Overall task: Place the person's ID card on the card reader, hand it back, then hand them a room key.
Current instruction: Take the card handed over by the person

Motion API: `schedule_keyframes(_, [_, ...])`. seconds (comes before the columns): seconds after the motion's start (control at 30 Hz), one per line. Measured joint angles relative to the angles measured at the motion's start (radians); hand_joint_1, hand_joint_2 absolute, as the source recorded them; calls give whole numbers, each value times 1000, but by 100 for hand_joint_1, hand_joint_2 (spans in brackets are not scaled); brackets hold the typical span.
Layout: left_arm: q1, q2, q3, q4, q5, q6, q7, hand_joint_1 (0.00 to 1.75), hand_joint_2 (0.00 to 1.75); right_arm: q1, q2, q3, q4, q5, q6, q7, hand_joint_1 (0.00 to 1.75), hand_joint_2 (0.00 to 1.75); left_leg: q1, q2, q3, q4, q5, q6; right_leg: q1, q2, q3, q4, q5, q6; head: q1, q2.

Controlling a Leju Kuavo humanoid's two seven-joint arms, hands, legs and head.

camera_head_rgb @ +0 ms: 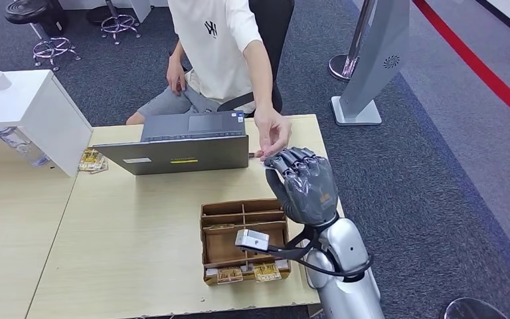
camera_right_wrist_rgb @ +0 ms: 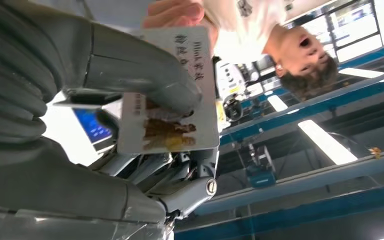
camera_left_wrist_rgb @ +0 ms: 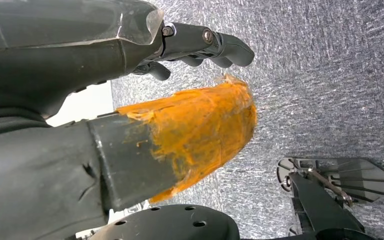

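One pale rectangular card (camera_right_wrist_rgb: pixel 172 95), printed with dark characters and a small photo, is pinched by the right robot hand (camera_head_rgb: pixel 303 184) above the light wooden desk (camera_head_rgb: pixel 133 232); a person's hand (camera_head_rgb: pixel 272 133) grips its far edge. Card barely visible from above. Grey carpet (camera_head_rgb: pixel 438 166) surrounds the desk.

Pale wooden table (camera_head_rgb: pixel 139 219), seen from above; open grey laptop (camera_head_rgb: pixel 186 143) at its far edge, lid back toward the viewer; brown compartmented cardboard organiser (camera_head_rgb: pixel 242 232) near the right front corner, small yellow-printed packets (camera_head_rgb: pixel 246 272) in its nearest row; white box-shaped cabinet (camera_head_rgb: pixel 33 113) at far left, a stack of yellowish packets (camera_head_rgb: pixel 93 160) just beside it; grey freestanding kiosk panel (camera_head_rgb: pixel 372 60) on dark carpet (camera_head_rgb: pixel 438 166) at far right; red barrier belt (camera_head_rgb: pixel 478 66) beyond.
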Motion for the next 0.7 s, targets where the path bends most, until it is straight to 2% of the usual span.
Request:
schedule_keyframes(0.1, [1,0,0,0,3,2,-1,0,0,17,25,-39,-3,-45,0,-65,175,175,0,0,0,0,0,0,0,0,0,0,0,0,0,0])
schedule_keyframes(0.23, [2,0,0,0,11,8,-5,0,0,26,31,-69,-6,-127,0,-92,175,175,0,0,0,0,0,0,0,0,0,0,0,0,0,0])
schedule_keyframes(0.4, [7,0,0,0,32,13,-21,0,0,56,23,-36,2,-387,-2,-23,175,175,0,0,0,0,0,0,0,0,0,0,0,0,0,0])
schedule_keyframes(0.7, [12,0,0,0,37,15,-24,0,0,78,15,23,2,-460,2,8,175,175,0,0,0,0,0,0,0,1,-1,0,0,0,0,0])
